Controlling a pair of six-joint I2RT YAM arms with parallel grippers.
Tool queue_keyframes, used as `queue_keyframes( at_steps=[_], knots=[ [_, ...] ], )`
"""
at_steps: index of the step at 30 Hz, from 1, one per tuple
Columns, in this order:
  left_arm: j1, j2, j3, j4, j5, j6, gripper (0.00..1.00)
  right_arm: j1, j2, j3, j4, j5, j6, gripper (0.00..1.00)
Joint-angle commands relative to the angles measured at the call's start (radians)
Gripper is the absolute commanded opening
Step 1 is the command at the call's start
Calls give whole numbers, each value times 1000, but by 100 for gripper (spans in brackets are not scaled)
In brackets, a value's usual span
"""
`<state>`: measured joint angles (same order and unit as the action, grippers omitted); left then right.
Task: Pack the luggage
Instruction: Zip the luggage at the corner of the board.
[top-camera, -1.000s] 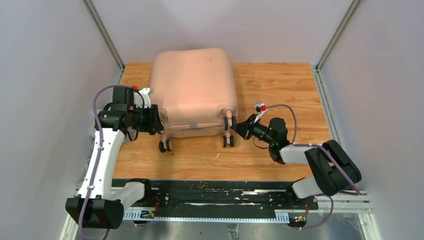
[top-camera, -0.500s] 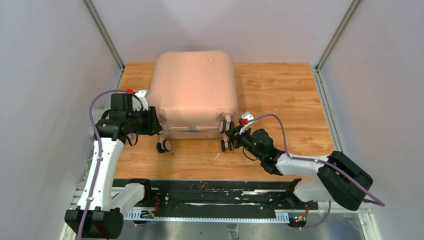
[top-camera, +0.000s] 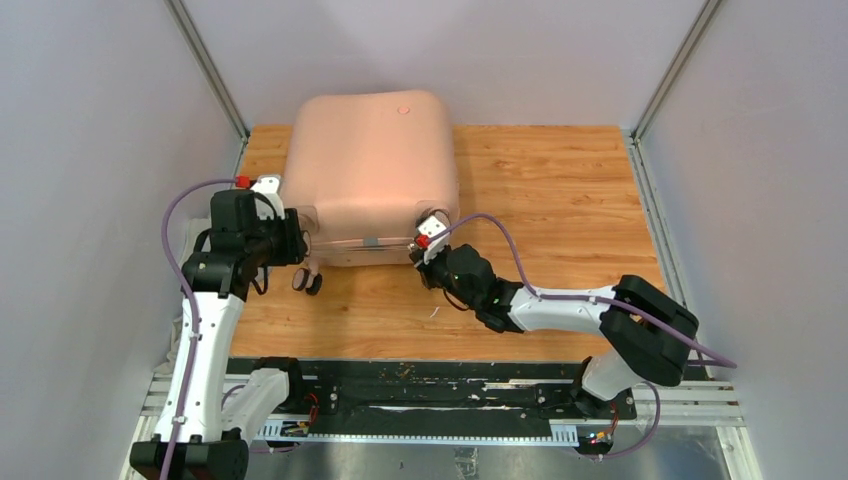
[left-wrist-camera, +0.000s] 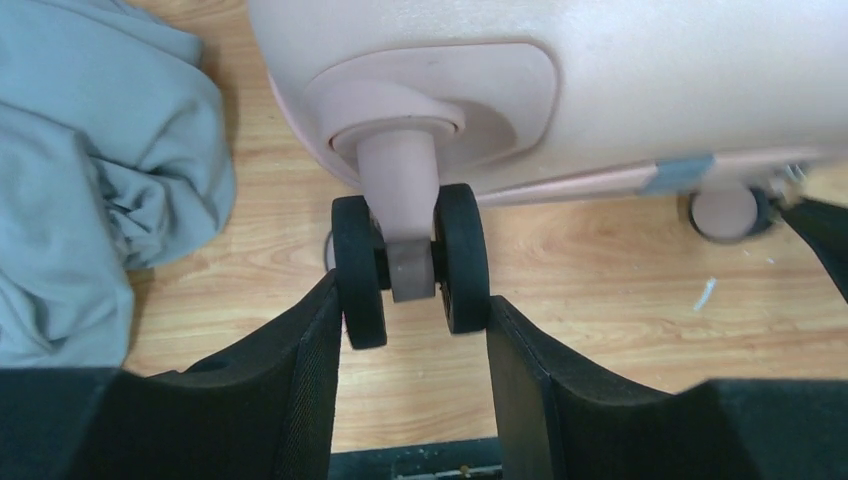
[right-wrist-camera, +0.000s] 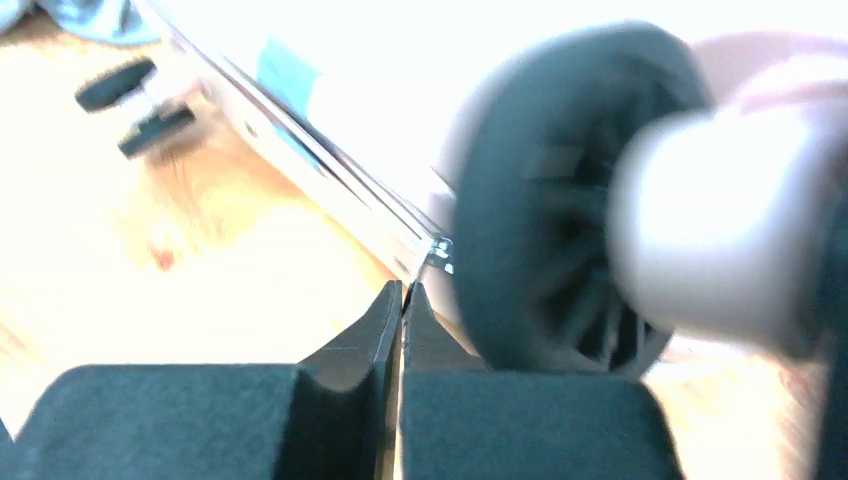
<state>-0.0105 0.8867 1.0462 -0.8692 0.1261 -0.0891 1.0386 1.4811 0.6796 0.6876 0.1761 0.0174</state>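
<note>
Top: pink luggage (top-camera: 370, 165) lying closed on wood surface (top-camera: 560, 190), wheels toward arm bases.
L wrist: L fingers (left-wrist-camera: 300, 380) clamped on luggage's double wheel (left-wrist-camera: 410, 260); grey cloth (left-wrist-camera: 90, 180) left of luggage.
R wrist: R fingers (right-wrist-camera: 360, 350) shut, empty, tips nr second wheel (right-wrist-camera: 540, 220), blurred.

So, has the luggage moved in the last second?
Yes. The luggage has slid left and slightly toward the back wall; its left side now sits closer to the left edge of the table.
</note>
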Motion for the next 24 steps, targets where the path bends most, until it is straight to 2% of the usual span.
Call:
queue_keyframes(
  at_steps=[1, 5, 10, 12, 14, 16, 17, 18, 21, 22, 23, 24],
  knots=[
    [-72, -76, 22, 65, 473, -70, 0, 26, 48, 102, 155, -247, 27, 0],
    [-73, -85, 11, 65, 483, -69, 0, -63, 12, 1, 215, -253, 140, 0],
    [-90, -70, 4, 66, 493, -70, 0, -66, 51, 61, 146, -267, 128, 0],
    [-89, -76, 14, 63, 487, -58, 0, -76, 19, 47, 127, -261, 142, 0],
    [-90, -81, 26, 62, 479, -43, 0, -100, -50, 28, 78, -234, 169, 8],
    [-90, -70, 49, 41, 471, -17, 4, -133, -119, 27, -35, -211, 202, 26],
    [-89, -62, 64, 21, 466, 13, 15, -146, -144, 31, -87, -194, 211, 33],
    [-90, -56, 74, 2, 465, 40, 34, -159, -166, 33, -138, -181, 223, 38],
    [-89, -56, 75, -52, 435, 160, 80, -198, -209, 19, -209, -178, 261, 45],
    [-90, -49, 71, -75, 419, 201, 92, -213, -217, 13, -220, -177, 268, 45],
    [-89, -38, 69, -99, 409, 237, 99, -227, -219, 13, -234, -178, 275, 46],
    [-89, -28, 61, -115, 395, 263, 100, -245, -217, 17, -247, -189, 282, 46]
  ],
)
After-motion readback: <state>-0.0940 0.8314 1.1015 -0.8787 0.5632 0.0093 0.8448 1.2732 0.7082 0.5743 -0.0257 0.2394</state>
